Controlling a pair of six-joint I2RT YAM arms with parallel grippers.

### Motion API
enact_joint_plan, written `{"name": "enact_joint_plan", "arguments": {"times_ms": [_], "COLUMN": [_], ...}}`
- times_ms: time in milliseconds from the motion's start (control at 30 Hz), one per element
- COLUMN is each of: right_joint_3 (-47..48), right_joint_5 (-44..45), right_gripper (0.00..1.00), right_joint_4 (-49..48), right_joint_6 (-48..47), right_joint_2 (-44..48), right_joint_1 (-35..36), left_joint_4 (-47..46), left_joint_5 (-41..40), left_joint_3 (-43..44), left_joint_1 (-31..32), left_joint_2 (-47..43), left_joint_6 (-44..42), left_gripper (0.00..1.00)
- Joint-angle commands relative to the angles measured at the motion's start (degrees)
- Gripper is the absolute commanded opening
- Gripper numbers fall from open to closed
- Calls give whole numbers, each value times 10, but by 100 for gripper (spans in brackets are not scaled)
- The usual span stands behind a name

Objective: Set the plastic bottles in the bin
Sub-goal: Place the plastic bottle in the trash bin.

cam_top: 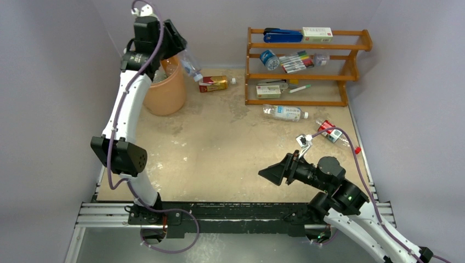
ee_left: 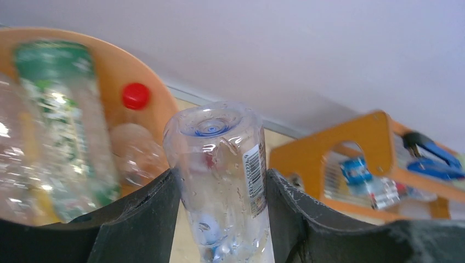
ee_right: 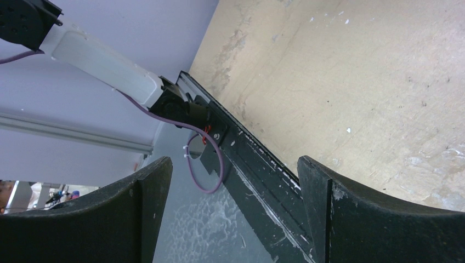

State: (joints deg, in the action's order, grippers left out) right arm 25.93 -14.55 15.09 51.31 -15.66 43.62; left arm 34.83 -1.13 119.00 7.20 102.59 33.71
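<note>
My left gripper (cam_top: 175, 46) is raised beside the peach-orange bin (cam_top: 164, 96) and is shut on a clear plastic bottle (cam_top: 190, 67), which hangs cap-down over the table just right of the rim. In the left wrist view that bottle (ee_left: 222, 159) sits base-up between the black fingers (ee_left: 142, 219). Inside the bin (ee_left: 118, 63) lie a green-labelled bottle (ee_left: 60, 109) and one with a red cap (ee_left: 135, 96). On the table lie a boxy red-and-gold bottle (cam_top: 214, 83), a clear blue-labelled one (cam_top: 282, 113) and a red-labelled one (cam_top: 332, 131). My right gripper (cam_top: 271, 174) is well above the table, open and empty.
The brown wooden rack (cam_top: 307, 66) with markers and boxes stands at the back right and also shows in the left wrist view (ee_left: 378, 148). The right wrist view looks past its open gripper (ee_right: 234, 161) at the black base rail (ee_right: 257, 164) along the table's near edge.
</note>
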Motion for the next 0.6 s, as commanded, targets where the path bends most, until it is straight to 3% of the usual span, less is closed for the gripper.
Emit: {"name": "enact_joint_plan", "arguments": {"times_ms": [0,167,567], "right_joint_3": [-8,-13,-31], "right_joint_5": [-10,-6,-9], "right_gripper": [87,88,89], "right_joint_4": [5,19,8], "right_joint_6": [16,21,31], "right_joint_2": [21,37,38], "right_joint_1": [3,3,3], "left_joint_4": [-37,-72,-120], "left_joint_5": [12,-6,-118], "left_joint_3": [44,46,39], "left_joint_1": [-55,-85,-85], "left_joint_2": [8,15,46], "left_joint_6": [-9,-23,-92], "left_gripper": [43,43,43]}}
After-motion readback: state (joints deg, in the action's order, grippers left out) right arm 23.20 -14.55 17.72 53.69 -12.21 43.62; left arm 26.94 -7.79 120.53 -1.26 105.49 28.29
